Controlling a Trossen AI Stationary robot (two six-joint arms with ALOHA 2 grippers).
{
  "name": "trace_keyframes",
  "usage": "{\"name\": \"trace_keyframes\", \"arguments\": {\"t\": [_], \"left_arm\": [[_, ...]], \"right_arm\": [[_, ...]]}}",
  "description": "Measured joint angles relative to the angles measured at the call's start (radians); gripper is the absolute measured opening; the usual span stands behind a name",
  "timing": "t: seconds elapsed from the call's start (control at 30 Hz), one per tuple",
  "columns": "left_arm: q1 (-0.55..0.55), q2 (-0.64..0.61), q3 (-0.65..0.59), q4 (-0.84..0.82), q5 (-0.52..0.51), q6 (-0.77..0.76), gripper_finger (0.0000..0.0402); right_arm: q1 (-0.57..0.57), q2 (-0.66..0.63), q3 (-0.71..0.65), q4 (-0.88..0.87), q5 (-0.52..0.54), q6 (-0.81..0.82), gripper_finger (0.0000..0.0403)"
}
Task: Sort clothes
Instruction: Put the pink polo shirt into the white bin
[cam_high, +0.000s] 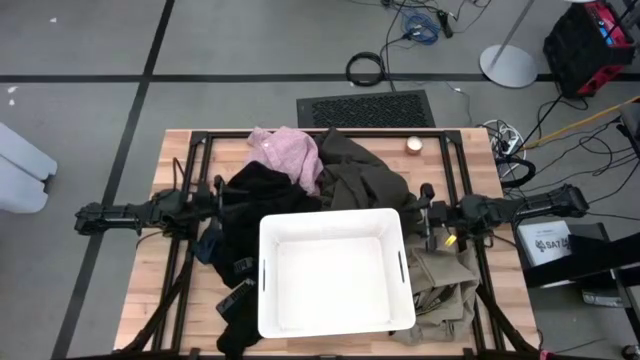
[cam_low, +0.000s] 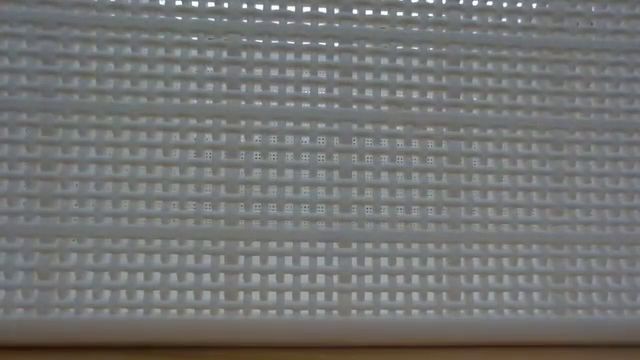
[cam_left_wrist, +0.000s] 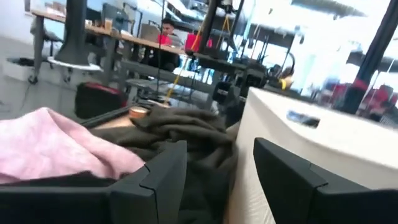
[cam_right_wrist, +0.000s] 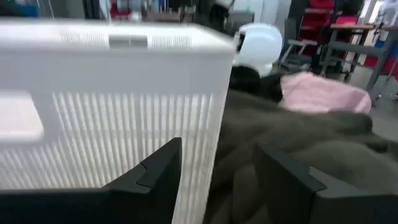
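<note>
We see a white bin (cam_high: 335, 272) sitting front-centre on the wood table (cam_high: 150, 260), w/ clothes heaped around it on three sides. Pink garment (cam_high: 285, 152) lies at the back, just left of centre, touching the black pile (cam_high: 258, 195) that runs down the bin's left side to the table's front edge. A bit of blue fabric (cam_high: 209, 243) peeks out at the black pile's left edge. Olive garment (cam_high: 362, 175) is behind the bin, right of the pink one, touching both the pink and the bin's back rim. Khaki garment (cam_high: 440, 285) lies along the bin's right side, partly under it. Left gripper (cam_high: 218, 205) hovers over the black pile, just off the bin's back-left corner; in its wrist view the fingers (cam_left_wrist: 163, 174) stand apart w/ nothing between them, pink and olive cloth ahead, bin wall (cam_left_wrist: 298, 146) to one side. Right gripper (cam_high: 430, 212) is at the bin's back-right corner, above the olive/khaki join; its fingers (cam_right_wrist: 158, 168) are also spread and empty, bin wall (cam_right_wrist: 106, 106) on one side, olive (cam_right_wrist: 311, 134) and pink (cam_right_wrist: 320, 92) beyond. Low view is filled by the bin's perforated wall (cam_low: 320, 180). A small round tin (cam_high: 414, 144) sits at the table's back, right of the olive. A person (cam_left_wrist: 165, 38) sits at a desk far off in the room.
</note>
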Motion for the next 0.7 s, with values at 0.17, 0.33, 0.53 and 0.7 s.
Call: {"name": "trace_keyframes", "arguments": {"t": [0.17,0.33,0.53,0.7], "left_arm": [[0.0,0.0,0.0,0.059,-0.008,0.002,0.0196],[0.0,0.0,0.0,0.073,-0.008,0.003,0.0196],[0.0,0.0,0.0,0.024,0.0,-0.049,0.0196],[0.0,0.0,0.0,0.032,-0.023,0.011,0.0196]], "right_arm": [[0.0,0.0,0.0,0.159,0.0,0.003,0.0185],[0.0,0.0,0.0,0.275,0.004,0.087,0.0185],[0.0,0.0,0.0,0.425,0.034,0.126,0.0185],[0.0,0.0,0.0,0.486,0.054,0.2,0.0185]]}}
